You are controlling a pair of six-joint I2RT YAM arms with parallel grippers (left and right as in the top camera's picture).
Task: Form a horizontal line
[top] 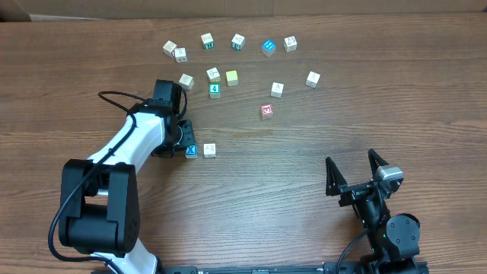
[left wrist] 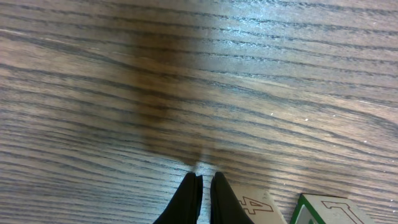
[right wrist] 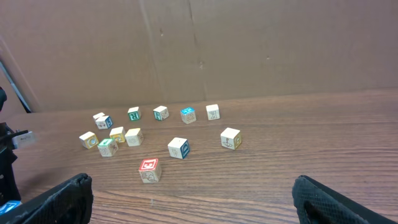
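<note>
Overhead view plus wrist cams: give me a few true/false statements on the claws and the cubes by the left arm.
1. The left claw is shut with nothing between its fingers. True.
2. The right claw grips the red cube. False: it is open and empty, and the red cube lies well away from it.
3. The blue X cube and a cream cube sit side by side next to the left claw. True.
4. Four cubes stand in a row by the left claw. False: only those two do.
</note>
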